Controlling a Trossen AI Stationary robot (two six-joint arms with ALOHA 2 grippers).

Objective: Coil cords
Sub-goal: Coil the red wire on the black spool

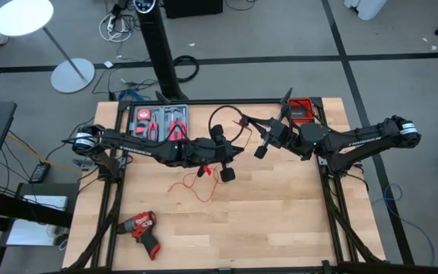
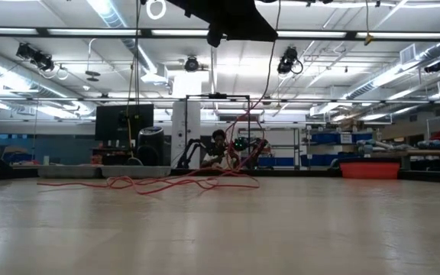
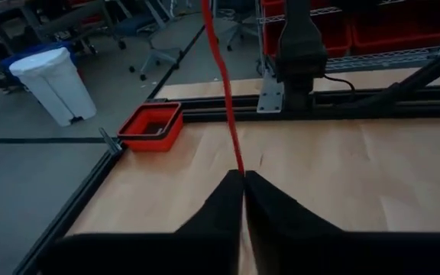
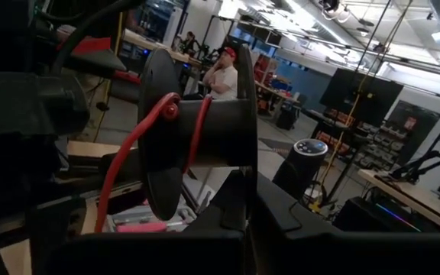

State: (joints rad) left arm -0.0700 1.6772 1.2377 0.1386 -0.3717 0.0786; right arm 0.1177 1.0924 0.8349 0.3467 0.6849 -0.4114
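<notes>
The thin red wire [image 3: 228,99] runs in a slack bend from my left gripper [image 3: 244,177], which is shut on it, up and out of the left wrist view. Its loose part [image 1: 196,185] lies in slack loops on the table's middle [image 2: 151,183]. My right gripper [image 4: 244,218], near the table's far middle [image 1: 271,138], is shut on a black spool [image 4: 205,130] with a few turns of red wire [image 4: 197,130] on its hub. A loop of black cable [image 1: 213,116] shows between the arms by the far edge. My left gripper pinches the red wire [image 3: 241,166] between its two fingertips, a single strand. The wire leaves the tips in a loose curve and clear of the table. My right gripper holds the spool by the lower edge of one flange [image 4: 241,177], pinched between its fingers. The spool is lifted clear, its axis level and across the fingers.
A tray of red-handled hand tools [image 1: 159,122] sits at the far left. A red bin [image 1: 303,109] stands at the far right [image 3: 151,126]. A red drill [image 1: 139,226] lies near the front left corner. The front right of the table is bare wood [image 1: 280,221].
</notes>
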